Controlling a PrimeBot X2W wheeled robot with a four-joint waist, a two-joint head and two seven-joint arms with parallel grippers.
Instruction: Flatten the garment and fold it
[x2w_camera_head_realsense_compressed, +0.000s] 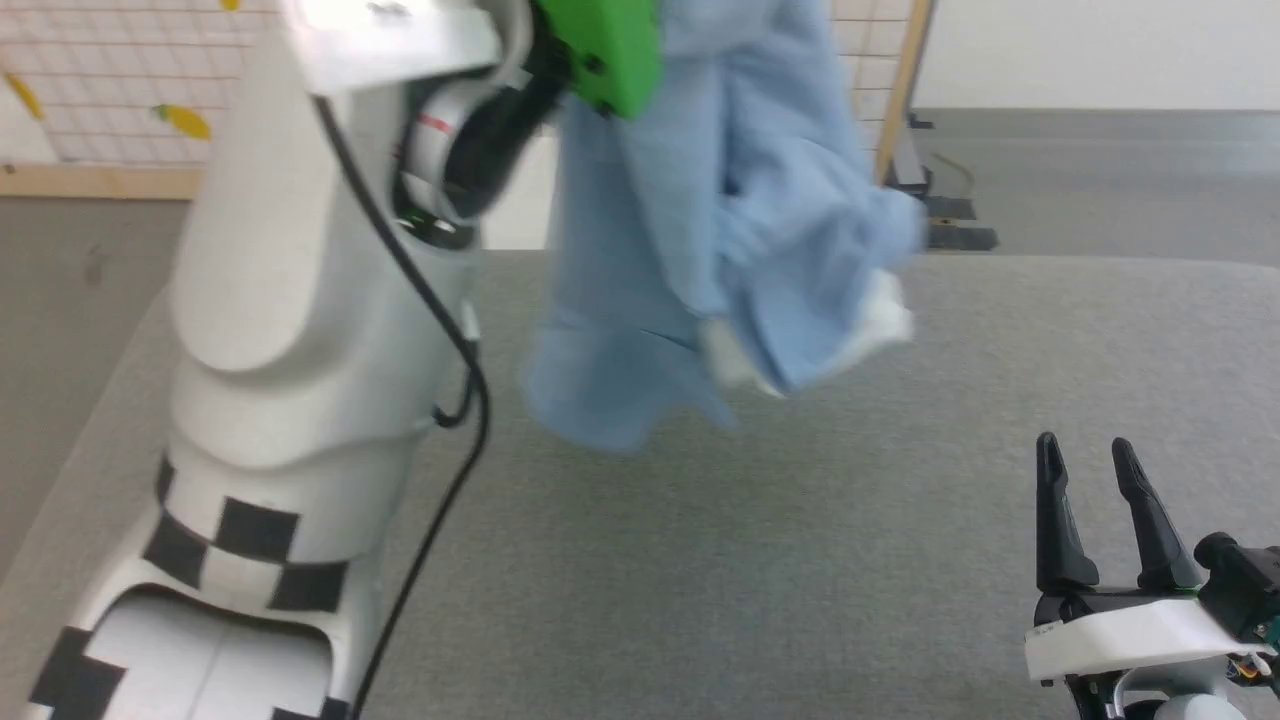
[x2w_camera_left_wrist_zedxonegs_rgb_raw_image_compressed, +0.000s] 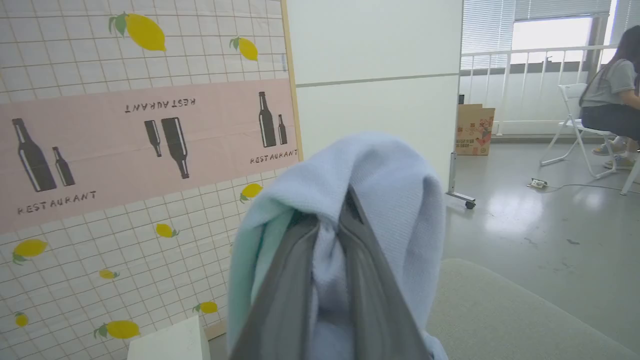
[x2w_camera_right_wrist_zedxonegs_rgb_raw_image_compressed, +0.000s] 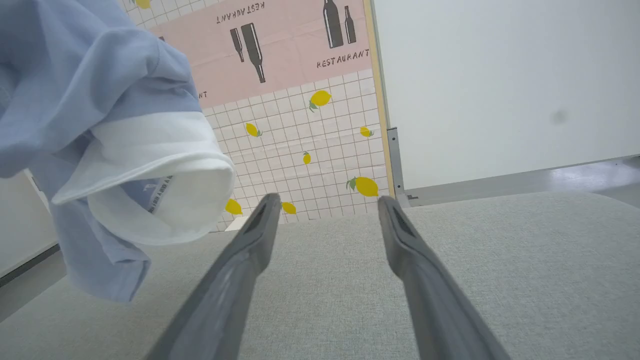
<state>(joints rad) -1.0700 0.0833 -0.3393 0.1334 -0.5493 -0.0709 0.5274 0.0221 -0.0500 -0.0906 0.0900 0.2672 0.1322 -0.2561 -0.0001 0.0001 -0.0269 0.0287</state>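
Observation:
The light blue polo shirt hangs bunched in the air above the grey table, its white collar at the lower right. My left arm is raised high at the top of the head view. In the left wrist view my left gripper is shut on a fold of the shirt, the fabric draped over both fingers. My right gripper stands open low at the right, below and right of the hanging shirt, nothing between its fingers. In the right wrist view the white collar hangs just left of my open right gripper.
A lemon-patterned screen with a wooden frame stands behind the table. A white partition is beside it. A person sits on a white chair far off, near a cardboard box.

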